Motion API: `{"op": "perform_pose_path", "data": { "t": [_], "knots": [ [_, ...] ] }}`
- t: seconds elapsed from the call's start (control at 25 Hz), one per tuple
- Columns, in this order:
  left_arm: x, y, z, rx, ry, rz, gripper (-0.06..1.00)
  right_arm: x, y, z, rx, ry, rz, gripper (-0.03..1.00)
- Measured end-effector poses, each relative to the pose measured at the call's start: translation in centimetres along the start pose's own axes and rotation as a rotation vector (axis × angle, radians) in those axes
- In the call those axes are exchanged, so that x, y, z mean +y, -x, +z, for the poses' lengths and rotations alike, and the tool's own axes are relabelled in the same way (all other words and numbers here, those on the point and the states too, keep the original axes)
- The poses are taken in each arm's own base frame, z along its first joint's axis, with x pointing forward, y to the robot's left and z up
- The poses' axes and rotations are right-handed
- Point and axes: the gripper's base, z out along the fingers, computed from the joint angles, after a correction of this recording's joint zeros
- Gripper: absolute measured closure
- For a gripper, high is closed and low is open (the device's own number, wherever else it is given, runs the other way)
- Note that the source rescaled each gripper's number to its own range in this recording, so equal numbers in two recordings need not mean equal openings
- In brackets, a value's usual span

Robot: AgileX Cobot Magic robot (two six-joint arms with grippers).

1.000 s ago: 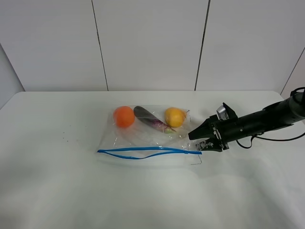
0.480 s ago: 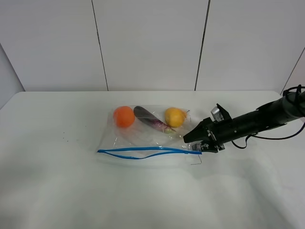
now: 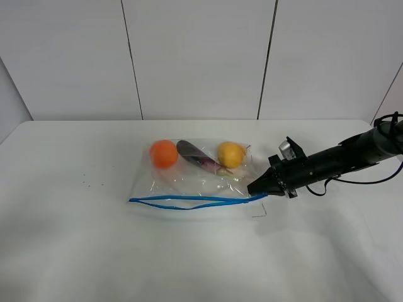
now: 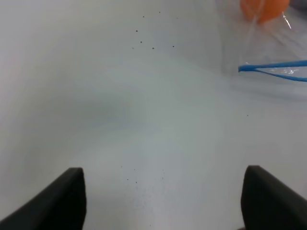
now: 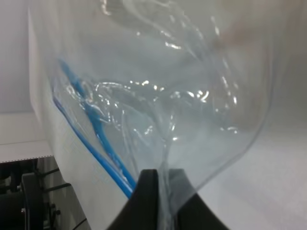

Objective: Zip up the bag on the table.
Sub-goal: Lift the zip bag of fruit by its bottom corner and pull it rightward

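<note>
Closest in, from its own wrist camera: left pincer (image 4: 165, 199), released, dark fingertips wide apart over bare white tabletop (image 4: 144, 124). Past it, a scatter of tiny dark specks (image 4: 148, 45), then the left end of the bag (image 4: 268, 52), well clear of the fingertips.

From the high camera, front to back: first an open stretch of tabletop. Then the blue zipper strip (image 3: 189, 200) along the bag's near edge, with its two tracks joined at the left end and slightly parted through the middle. Behind it the clear, crumpled plastic, flat on the tabletop about mid-table. At the strip's right end, the right pincer (image 3: 257, 187), low on a dark arm reaching in from the right. Clenched on the bag at that corner, with film pinched between both fingers (image 5: 144, 194) in the wrist view.

Farther back, inside the bag along its far edge, left to right: an orange fruit (image 3: 164, 153), a purple vegetable (image 3: 198, 158), a yellow fruit (image 3: 231, 154). Beyond, pale wall panels (image 3: 189, 56).
</note>
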Motion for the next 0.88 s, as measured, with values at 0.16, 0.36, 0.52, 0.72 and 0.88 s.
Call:
{"op": "perform_pose_path", "data": {
  "t": [0.16, 0.36, 0.52, 0.72, 0.88],
  "knots": [
    [0.0, 0.0, 0.0, 0.0, 0.0, 0.0, -0.05, 0.4, -0.1, 0.0, 0.01, 0.042, 0.023, 0.97],
    [0.0, 0.0, 0.0, 0.0, 0.0, 0.0, -0.05, 1.0, 0.1, -0.1, -0.003, 0.107, 0.095, 0.97],
    [0.0, 0.0, 0.0, 0.0, 0.0, 0.0, -0.05, 1.3, 0.5, -0.1, -0.04, 0.147, 0.195, 0.97],
    [0.0, 0.0, 0.0, 0.0, 0.0, 0.0, -0.05, 1.5, 0.9, -0.2, -0.071, 0.179, 0.327, 0.97],
    [0.0, 0.0, 0.0, 0.0, 0.0, 0.0, -0.05, 1.8, 1.1, 0.0, -0.072, 0.196, 0.435, 0.97]
  ]
}}
